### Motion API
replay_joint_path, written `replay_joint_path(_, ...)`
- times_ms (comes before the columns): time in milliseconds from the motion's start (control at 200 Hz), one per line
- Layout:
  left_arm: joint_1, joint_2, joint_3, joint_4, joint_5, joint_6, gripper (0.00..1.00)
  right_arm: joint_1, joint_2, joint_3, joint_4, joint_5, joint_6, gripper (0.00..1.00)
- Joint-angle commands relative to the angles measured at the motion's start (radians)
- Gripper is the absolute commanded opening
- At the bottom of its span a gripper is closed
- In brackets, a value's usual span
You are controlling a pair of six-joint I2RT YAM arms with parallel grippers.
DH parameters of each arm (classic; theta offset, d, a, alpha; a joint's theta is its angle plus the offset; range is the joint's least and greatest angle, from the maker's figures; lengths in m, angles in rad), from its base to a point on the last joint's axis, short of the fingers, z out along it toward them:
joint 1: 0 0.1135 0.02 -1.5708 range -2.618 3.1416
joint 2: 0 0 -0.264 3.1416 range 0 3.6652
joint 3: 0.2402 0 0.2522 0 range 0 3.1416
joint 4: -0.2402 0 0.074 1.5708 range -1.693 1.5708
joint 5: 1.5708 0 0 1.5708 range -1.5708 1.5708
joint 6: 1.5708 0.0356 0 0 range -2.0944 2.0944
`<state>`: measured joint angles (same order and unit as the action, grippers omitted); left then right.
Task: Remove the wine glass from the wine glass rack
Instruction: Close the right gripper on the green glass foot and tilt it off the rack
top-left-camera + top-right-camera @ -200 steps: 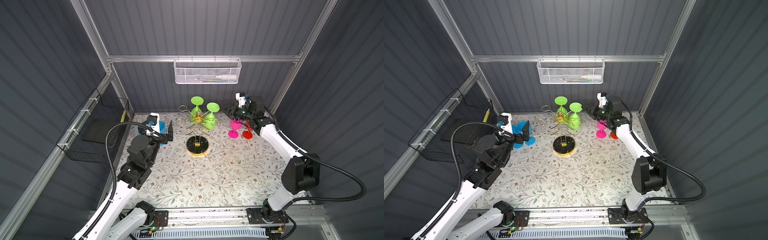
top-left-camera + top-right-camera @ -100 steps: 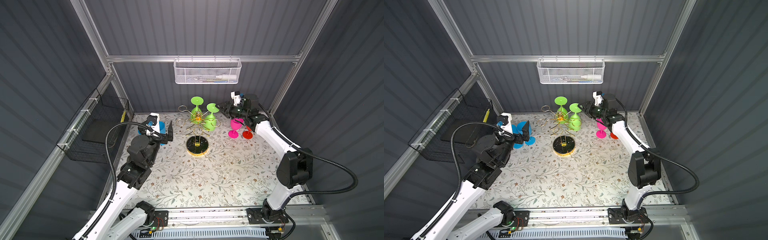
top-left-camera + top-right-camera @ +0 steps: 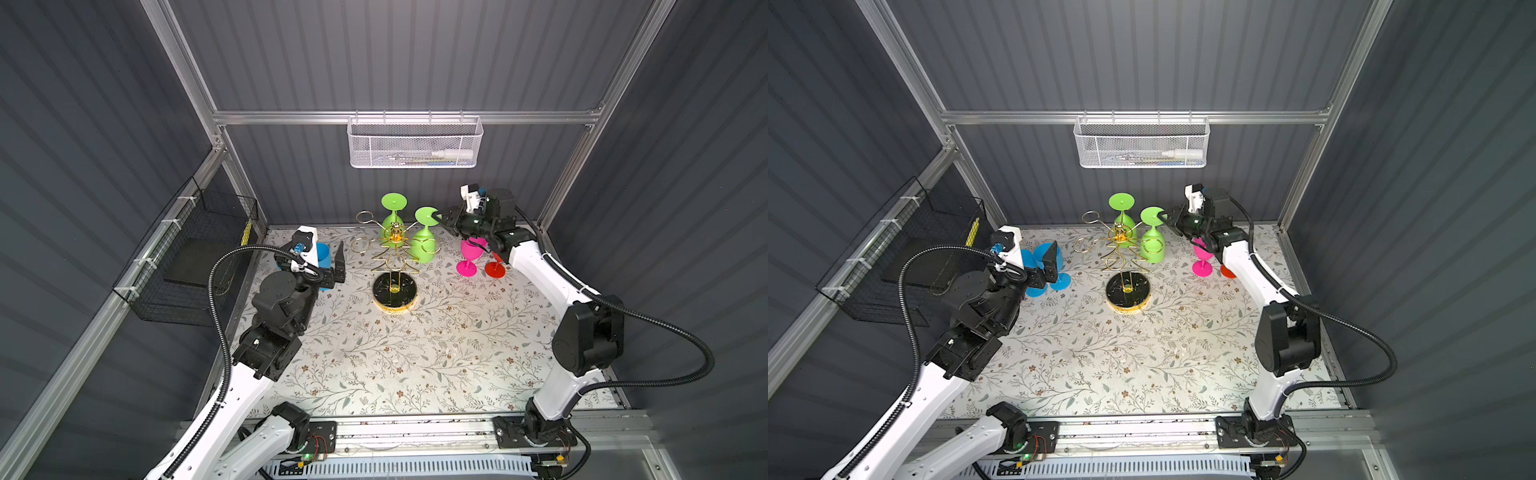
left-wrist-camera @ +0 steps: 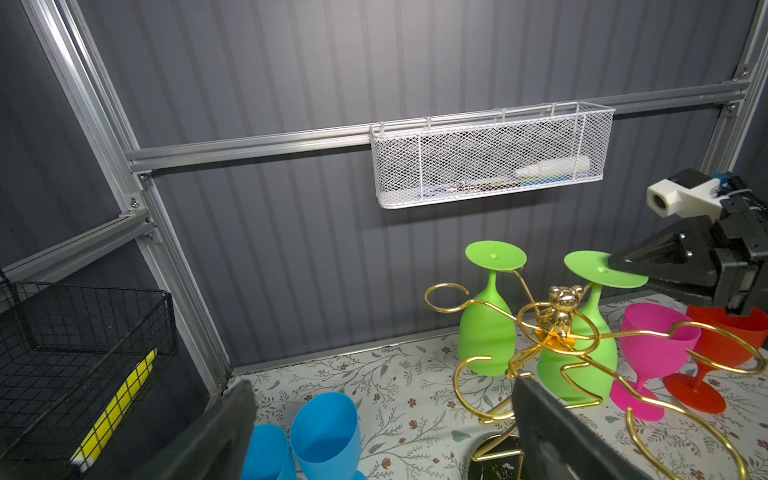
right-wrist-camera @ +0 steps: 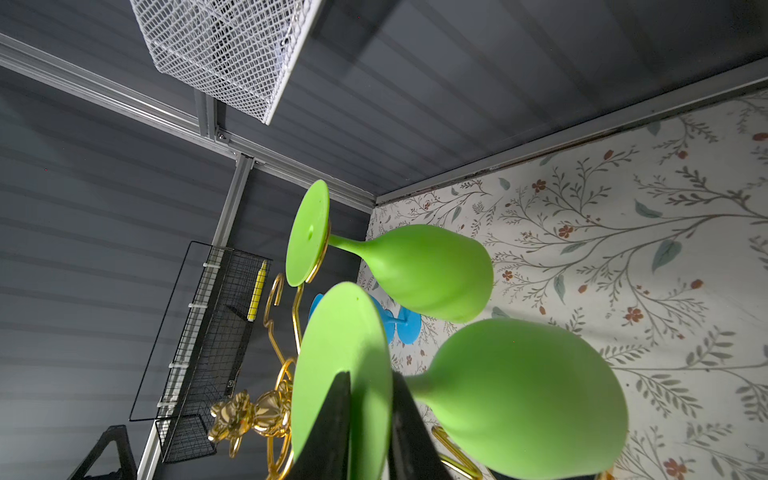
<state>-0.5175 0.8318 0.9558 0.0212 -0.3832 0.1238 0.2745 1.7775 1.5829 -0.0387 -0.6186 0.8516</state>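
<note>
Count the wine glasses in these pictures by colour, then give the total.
Green wine glasses: 2
Blue wine glasses: 2
Pink wine glass: 1
Red wine glass: 1
Total: 6

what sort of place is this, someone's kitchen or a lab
Most likely a robot test cell, not a kitchen: an aluminium frame with corrugated walls encloses it, two robot arms are mounted on a rail at the front, and the wine glass rack stands on a floral mat.
</note>
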Motion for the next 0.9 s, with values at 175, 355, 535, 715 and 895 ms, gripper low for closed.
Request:
replay_joint_path(175, 0.002, -0.023, -0.011, 0.0, -0.017, 0.008, 0.98, -0.007, -0.044, 0.024, -0.018, 0.02, -0.027, 0.16)
replay_joint_path(355, 0.003, -0.029, -0.011, -0.003, -0.02, 0.009, 0.98, -0.018, -0.053, 0.016, -0.02, 0.025, -0.029, 0.16)
replay_joint_path(535, 0.003, -0.031, -0.011, -0.004, -0.019, 0.007, 0.98, -0.023, -0.064, 0.014, -0.021, 0.024, -0.031, 0.12)
replay_joint_path(715, 0.002, -0.034, -0.012, -0.004, -0.016, 0.005, 0.98, -0.027, -0.069, 0.017, -0.014, 0.016, -0.024, 0.07)
replay_joint_path(895, 0.002, -0.036, -0.015, -0.005, -0.017, 0.004, 0.98, -0.026, -0.076, 0.008, 0.04, -0.03, 0.027, 0.01)
